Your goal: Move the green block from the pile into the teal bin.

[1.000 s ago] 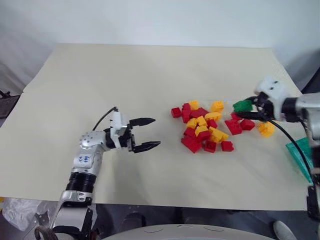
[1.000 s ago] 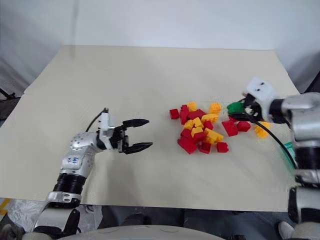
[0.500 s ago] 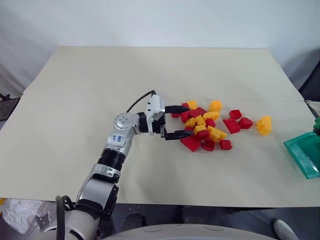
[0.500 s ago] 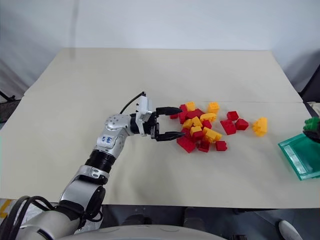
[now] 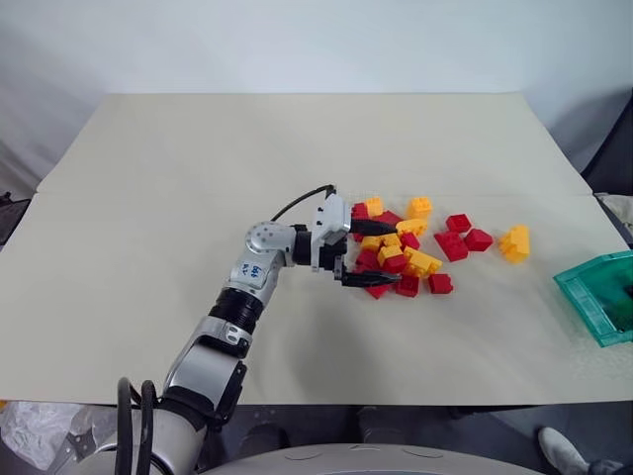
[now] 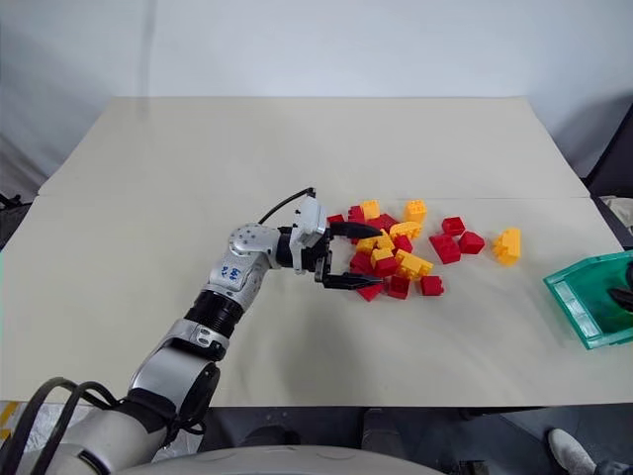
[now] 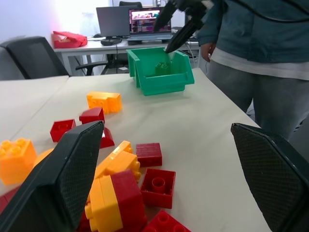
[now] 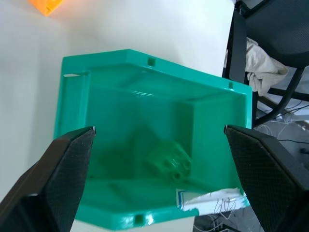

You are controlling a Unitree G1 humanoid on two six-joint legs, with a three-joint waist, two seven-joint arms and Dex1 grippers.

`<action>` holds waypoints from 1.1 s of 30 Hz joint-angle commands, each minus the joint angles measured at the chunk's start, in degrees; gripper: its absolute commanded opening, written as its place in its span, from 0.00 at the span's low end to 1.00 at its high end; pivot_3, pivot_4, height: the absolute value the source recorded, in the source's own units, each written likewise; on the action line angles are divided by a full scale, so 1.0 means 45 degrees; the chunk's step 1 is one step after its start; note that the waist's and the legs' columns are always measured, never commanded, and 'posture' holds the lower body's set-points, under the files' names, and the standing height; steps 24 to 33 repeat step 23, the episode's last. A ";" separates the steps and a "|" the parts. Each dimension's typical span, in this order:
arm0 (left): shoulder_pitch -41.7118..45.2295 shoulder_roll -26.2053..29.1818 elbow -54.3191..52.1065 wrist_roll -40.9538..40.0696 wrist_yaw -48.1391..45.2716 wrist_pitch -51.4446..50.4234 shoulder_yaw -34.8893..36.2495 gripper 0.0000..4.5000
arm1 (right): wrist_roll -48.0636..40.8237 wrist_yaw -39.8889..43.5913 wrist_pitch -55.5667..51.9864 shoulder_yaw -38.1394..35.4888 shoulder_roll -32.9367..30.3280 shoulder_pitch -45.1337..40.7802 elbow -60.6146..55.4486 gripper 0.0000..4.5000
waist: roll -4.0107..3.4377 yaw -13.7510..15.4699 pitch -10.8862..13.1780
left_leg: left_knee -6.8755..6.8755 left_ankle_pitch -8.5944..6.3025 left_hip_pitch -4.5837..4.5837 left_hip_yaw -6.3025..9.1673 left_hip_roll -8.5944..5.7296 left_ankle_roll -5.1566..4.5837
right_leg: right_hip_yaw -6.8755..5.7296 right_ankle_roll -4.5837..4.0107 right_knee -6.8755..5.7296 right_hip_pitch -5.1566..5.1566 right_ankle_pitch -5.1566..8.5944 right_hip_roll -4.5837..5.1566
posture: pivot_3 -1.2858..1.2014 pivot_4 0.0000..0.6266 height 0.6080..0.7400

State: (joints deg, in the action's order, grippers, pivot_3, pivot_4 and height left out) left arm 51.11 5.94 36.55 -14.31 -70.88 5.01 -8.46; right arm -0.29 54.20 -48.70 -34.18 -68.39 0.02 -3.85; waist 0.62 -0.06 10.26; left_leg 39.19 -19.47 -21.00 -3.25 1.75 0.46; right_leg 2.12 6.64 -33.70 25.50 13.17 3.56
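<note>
The green block point(image 8: 169, 162) lies inside the teal bin point(image 8: 145, 60), also seen as the green block point(image 7: 162, 67) from the left wrist. My right gripper point(image 8: 159, 129) hangs open just above the bin, nothing between its fingers; the left wrist view shows this right gripper point(image 7: 161, 38) over the bin's rim. The bin point(image 5: 579, 302) sits at the table's right edge. The pile point(image 5: 410, 259) of red and yellow-orange bricks lies right of centre. My left gripper point(image 5: 384, 254) is open and level, its fingers straddling bricks at the pile's left side.
A yellow brick point(image 5: 514, 242) and three red bricks point(image 5: 465, 237) lie apart between pile and bin. A person point(image 7: 270, 72) stands close beside the table near the bin. Chairs and a desk with laptops point(image 7: 130, 21) stand beyond.
My right gripper carried the green block right from the pile to above the bin and opened; the block is now inside. My left gripper moved right to the pile's edge.
</note>
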 commanded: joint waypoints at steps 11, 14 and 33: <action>-0.2906 0.4085 -0.3486 -0.1008 0.0077 -0.2662 0.1952 1.00 | -0.4890 0.3397 0.2368 0.2753 0.1568 -0.2683 -0.1600 1.00 | 0.0022 -0.0207 0.0012 | -0.0007 -0.0001 0.0062 0.0050 -0.0006 0.0005 | 0.0052 0.0011 -0.0060 0.0001 -0.0008 -0.0032 | 0.52 0.24 1.00; -0.3870 0.4897 -0.4369 -0.1468 0.0055 -0.3126 0.2477 1.00 | -0.4971 0.4467 0.4262 0.3110 0.1769 -0.2362 -0.0699 1.00 | 0.0021 -0.0154 0.0012 | -0.0014 -0.0004 0.0055 0.0053 -0.0002 0.0001 | 0.0039 0.0010 -0.0075 0.0001 -0.0008 -0.0024 | 0.52 0.24 1.00; -0.7106 0.6529 -0.7059 -0.1980 0.1720 -0.3395 0.4662 1.00 | -0.4682 0.5239 0.7403 0.4306 0.2407 -0.2900 0.2002 1.00 | 0.0031 -0.0006 0.0007 | 0.0000 -0.0020 0.0050 0.0039 -0.0017 -0.0020 | 0.0031 0.0025 -0.0054 -0.0010 -0.0018 0.0011 | 0.52 0.24 1.00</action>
